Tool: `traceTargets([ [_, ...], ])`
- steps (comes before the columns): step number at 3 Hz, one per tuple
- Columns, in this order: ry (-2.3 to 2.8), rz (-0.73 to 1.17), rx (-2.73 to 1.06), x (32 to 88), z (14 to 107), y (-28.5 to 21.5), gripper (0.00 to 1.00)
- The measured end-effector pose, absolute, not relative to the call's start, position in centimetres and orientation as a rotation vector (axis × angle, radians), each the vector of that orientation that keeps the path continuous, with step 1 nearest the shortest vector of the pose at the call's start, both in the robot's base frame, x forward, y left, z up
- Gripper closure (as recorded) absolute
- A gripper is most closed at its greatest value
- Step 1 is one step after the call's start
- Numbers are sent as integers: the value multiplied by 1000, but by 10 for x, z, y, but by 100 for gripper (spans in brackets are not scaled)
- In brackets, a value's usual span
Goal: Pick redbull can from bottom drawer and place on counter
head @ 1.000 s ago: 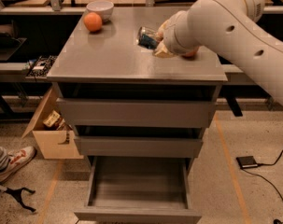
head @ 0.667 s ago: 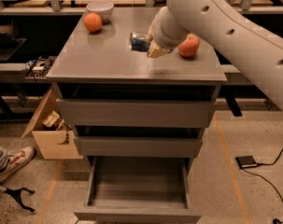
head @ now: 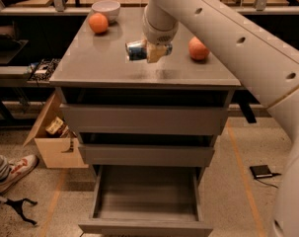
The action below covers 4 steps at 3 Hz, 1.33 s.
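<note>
Big off-white robot arm (head: 238,43) fills the right side here: smooth, glossy plastic shell, thick and tubular, with a row of small dark round holes (head: 240,40) dotted along it. A thin tan seam (head: 282,100) rings the lower segment. At the end there's a rounded pale cylindrical wrist (head: 160,26) with a shadowed band, and under it the gripper (head: 148,52), with stubby tan fingers (head: 157,53), just above the smooth grey counter (head: 99,58), clamped on the slim blue-and-silver redbull can (head: 135,50).

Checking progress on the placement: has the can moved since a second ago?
Yes. The can, held in the gripper, has shifted left over the counter, away from the red fruit.
</note>
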<state>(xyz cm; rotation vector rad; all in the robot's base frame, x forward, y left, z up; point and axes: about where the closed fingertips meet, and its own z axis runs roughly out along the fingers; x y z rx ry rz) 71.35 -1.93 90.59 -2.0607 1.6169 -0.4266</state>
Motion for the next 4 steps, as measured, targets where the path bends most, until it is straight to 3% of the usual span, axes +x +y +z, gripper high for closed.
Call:
traceTargets([
  [2, 1606, -458, -2358, 732, 872, 13, 100],
  [4, 1592, -455, -2363, 735, 868, 20, 59],
])
